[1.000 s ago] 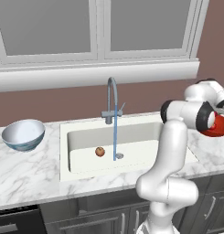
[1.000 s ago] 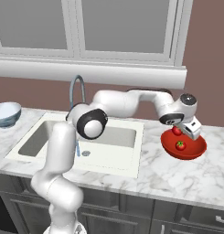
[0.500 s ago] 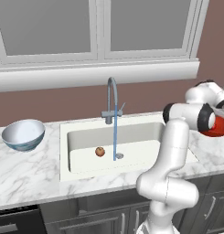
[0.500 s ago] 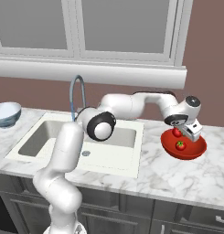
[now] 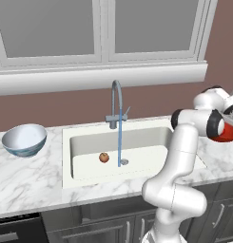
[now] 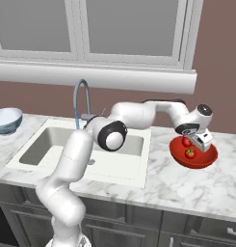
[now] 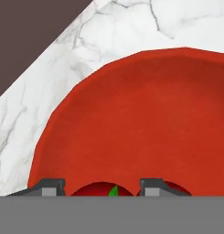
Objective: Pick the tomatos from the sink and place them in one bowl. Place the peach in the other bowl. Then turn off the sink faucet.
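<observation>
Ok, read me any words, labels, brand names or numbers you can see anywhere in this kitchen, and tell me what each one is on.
No readable text anywhere: the red bowl, the white and blue bowl, the faucet and the marble counter all show plain surfaces.

white arm, dark joints

the arm (image 6: 76,159) is built of glossy white rounded segments, thick and tubular, swelling where they join. a bulbous white base (image 5: 175,201) sits in front of the sink (image 5: 89,163), narrowing into a smooth column. round dark grey caps close the joints: one large disc (image 6: 112,136) at the elbow, another (image 5: 214,124) further along. the last link ends in a white rounded wrist with a small dark circular cap (image 6: 203,110). the gripper (image 6: 204,141) is a small pale grey-white block; its fingertips (image 7: 53,186) are dark grey and squared with lighter faces.
</observation>
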Available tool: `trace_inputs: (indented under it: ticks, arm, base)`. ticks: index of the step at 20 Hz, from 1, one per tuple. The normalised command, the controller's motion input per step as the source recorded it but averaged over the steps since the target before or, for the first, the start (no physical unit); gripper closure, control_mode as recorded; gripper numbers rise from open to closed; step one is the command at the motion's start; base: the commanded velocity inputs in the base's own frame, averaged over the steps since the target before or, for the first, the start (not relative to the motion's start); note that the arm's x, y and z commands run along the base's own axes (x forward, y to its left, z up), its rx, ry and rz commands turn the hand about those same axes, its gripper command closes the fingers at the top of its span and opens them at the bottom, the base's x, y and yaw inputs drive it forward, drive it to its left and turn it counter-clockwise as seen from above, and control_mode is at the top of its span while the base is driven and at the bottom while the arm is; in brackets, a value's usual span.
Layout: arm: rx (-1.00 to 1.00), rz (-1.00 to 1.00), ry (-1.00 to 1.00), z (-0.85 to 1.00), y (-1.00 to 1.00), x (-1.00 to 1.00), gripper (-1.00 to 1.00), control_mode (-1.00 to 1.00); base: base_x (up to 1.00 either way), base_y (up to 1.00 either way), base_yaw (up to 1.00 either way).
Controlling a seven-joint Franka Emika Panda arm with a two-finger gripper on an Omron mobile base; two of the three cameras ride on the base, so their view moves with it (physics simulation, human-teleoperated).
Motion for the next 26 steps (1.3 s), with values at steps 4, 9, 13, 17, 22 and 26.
trace_inputs:
  ticks: [4,9,13,17,22,26]
  arm:
    - [0.0,0.0,0.0,-0.22,0.0,0.0,1.0,-1.0]
    - [0.0,-0.01,0.01,-0.17,0.01,0.0,1.0,-1.0]
    - [0.0,-0.01,0.02,-0.13,0.0,0.0,-1.0,-1.0]
    - [0.0,0.0,0.01,-0.01,0.0,0.0,-1.0,-1.0]
    - [0.0,-0.01,0.0,0.0,-0.01,-0.07,-1.0,-1.0]
    - [0.0,0.0,0.0,0.12,0.0,-0.13,-1.0,-1.0]
  base:
    - [0.0,0.0,0.0]
    - [0.0,0.0,0.0]
    - [0.0,0.0,0.0]
    - [0.0,0.0,0.0]
    - [0.0,0.0,0.0]
    - [0.0,0.0,0.0]
